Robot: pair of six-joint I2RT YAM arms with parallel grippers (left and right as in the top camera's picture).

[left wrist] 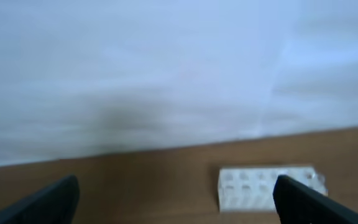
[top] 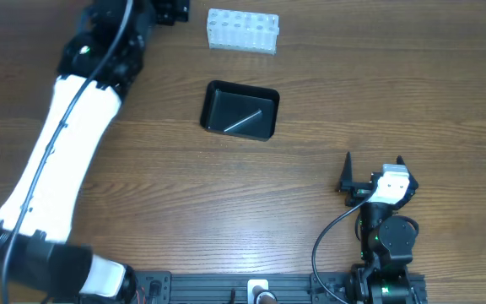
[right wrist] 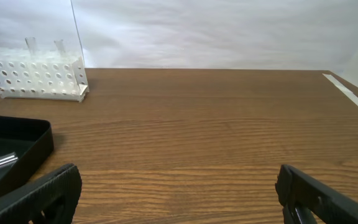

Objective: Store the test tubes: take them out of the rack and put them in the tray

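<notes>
One test tube [top: 243,121] lay in the black tray [top: 218,87] on the tabletop [top: 226,194]; at least two tubes [right wrist: 30,43] stood in the white rack [right wrist: 42,78], not yet moved. Near the rack hung the left tool [left wrist: 178,202], spread and empty; the right tool [right wrist: 179,199], also spread, sat well apart.

left arm [top: 66,143] stretched long, far from its base, left gripper [left wrist: 176,196] spread wide. right arm [top: 386,228] folded close over its base, right gripper [right wrist: 179,186] likewise spread wide.
</notes>
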